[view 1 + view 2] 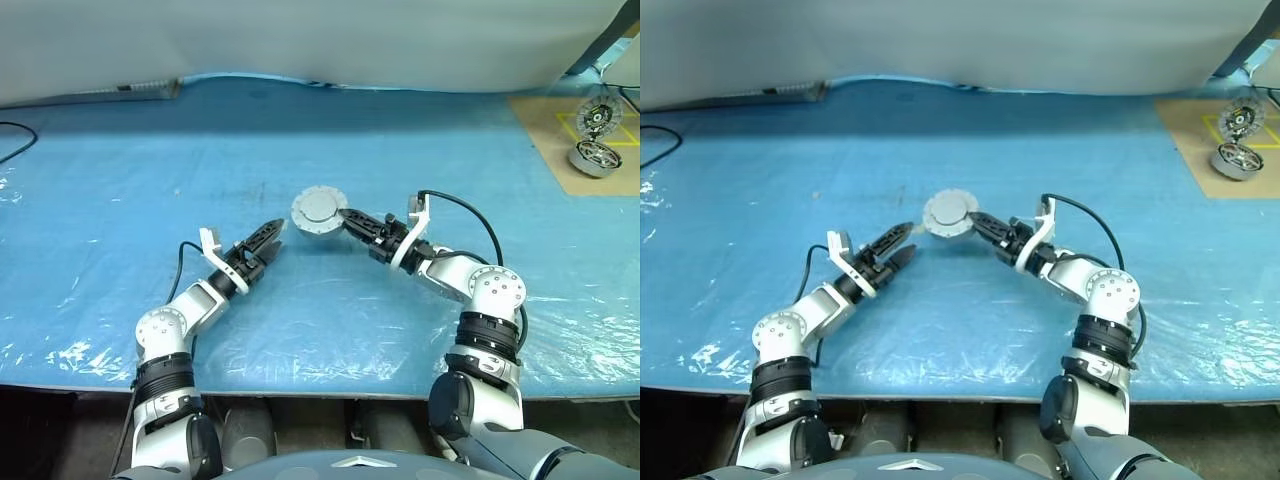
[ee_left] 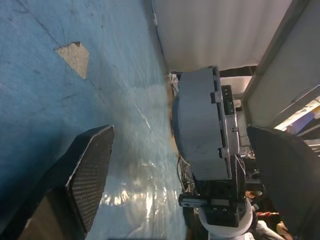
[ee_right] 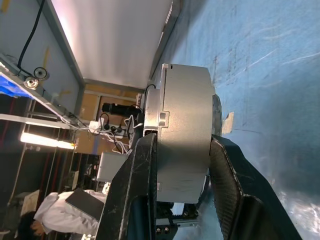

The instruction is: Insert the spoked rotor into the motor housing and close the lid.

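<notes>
Right wrist view caught the right gripper (image 3: 182, 165) clamped on the closed motor housing (image 3: 185, 140); left gripper (image 1: 268, 238) gaped empty just beside it.

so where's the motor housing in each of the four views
Left eye view: motor housing at centre, lid shut, in the right gripper.
Right eye view: centre, slightly left.
Left wrist view: seen edge-on, right of centre.
Right wrist view: centre, clamped between the black fingers.
Shared landmark: the blue table cover.
</notes>
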Controlling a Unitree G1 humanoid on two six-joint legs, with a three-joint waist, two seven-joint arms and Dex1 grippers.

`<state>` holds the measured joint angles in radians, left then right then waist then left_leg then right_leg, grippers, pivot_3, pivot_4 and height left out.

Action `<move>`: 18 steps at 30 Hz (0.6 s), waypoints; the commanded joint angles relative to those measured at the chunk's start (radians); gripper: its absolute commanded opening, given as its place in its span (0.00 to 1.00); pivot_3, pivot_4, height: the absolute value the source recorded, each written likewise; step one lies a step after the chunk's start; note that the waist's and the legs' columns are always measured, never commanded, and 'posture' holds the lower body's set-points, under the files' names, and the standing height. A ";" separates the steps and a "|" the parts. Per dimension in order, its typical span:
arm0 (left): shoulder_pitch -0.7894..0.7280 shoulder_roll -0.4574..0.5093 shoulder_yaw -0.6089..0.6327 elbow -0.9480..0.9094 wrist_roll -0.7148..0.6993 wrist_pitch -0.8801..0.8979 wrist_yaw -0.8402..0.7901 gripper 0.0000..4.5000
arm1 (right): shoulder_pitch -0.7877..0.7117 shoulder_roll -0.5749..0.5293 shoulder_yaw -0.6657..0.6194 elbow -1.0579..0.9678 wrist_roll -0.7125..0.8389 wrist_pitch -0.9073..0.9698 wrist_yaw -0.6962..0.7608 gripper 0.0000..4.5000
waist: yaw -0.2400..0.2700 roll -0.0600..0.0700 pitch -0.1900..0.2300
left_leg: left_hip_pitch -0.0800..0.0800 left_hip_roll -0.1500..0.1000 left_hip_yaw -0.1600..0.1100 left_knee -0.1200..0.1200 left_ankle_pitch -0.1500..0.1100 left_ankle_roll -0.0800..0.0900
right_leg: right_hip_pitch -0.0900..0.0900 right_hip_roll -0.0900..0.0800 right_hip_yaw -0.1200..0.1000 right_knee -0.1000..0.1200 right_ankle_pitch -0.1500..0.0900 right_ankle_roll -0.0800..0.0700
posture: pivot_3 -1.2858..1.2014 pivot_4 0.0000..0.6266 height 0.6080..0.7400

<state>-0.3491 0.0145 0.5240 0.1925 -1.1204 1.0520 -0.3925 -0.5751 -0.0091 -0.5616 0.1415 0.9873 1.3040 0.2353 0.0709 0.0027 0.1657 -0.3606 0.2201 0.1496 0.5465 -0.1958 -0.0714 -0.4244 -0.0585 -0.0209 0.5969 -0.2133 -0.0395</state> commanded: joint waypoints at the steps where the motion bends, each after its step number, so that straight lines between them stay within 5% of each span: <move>1: 0.004 -0.030 0.012 -0.031 -0.092 0.009 0.020 1.00 | -0.037 0.021 0.016 -0.023 0.076 -0.003 0.011 0.24 | 0.000 0.000 0.000 | 0.000 0.000 0.000 0.000 0.000 0.000 | 0.000 0.000 0.000 0.000 0.000 0.000 | 0.52 0.24 1.00; 18: -0.019 -0.095 -0.025 0.032 -0.214 -0.022 0.057 1.00 | 0.006 0.063 0.042 -0.088 0.178 0.054 -0.072 0.24 | 0.002 0.000 0.000 | -0.004 0.000 -0.001 0.002 0.000 0.000 | 0.000 0.000 0.000 0.002 0.001 0.002 | 0.52 0.24 1.00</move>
<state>-0.3540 -0.0740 0.5121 0.2320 -1.3096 1.0371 -0.3235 -0.5629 0.0432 -0.5269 0.1150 1.0859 1.3473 0.1537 0.0726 0.0026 0.1657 -0.3643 0.2200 0.1487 0.5494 -0.1957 -0.0715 -0.4243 -0.0585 -0.0209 0.5992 -0.2121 -0.0375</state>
